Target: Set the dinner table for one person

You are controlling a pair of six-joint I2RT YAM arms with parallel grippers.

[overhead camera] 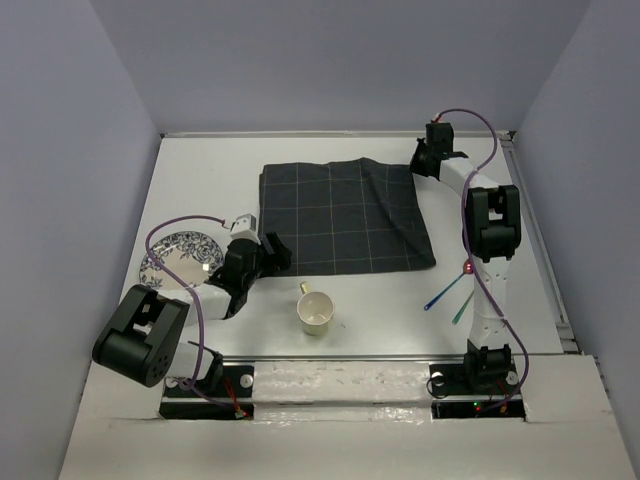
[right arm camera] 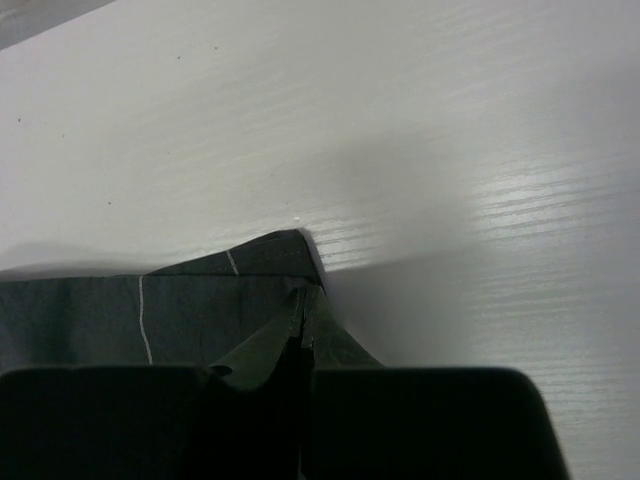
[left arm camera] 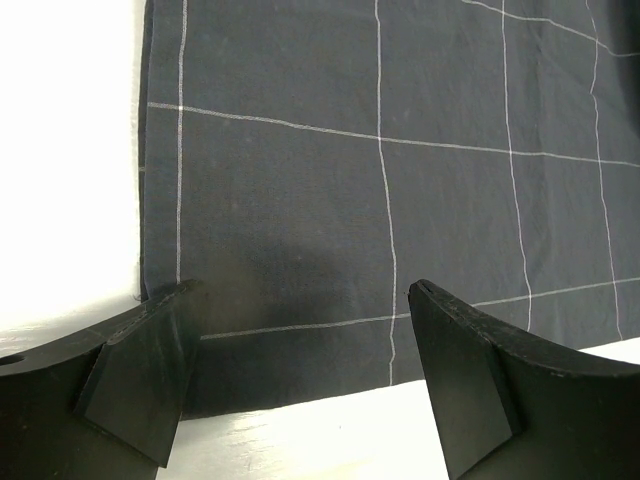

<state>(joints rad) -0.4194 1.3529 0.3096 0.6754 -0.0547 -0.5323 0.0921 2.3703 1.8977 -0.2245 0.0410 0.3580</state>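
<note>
A dark grid-lined cloth lies spread on the white dinner table. My right gripper is shut on the cloth's far right corner, which bunches up between its closed jaws. My left gripper is open at the cloth's near left corner, its fingers straddling the cloth's near edge, holding nothing. A blue-patterned plate sits at the left beside my left arm. A cream mug stands in front of the cloth. Thin coloured utensils lie near my right arm.
Lilac walls enclose the table on three sides. A metal rail runs along the table's right edge. The arm bases stand at the near edge.
</note>
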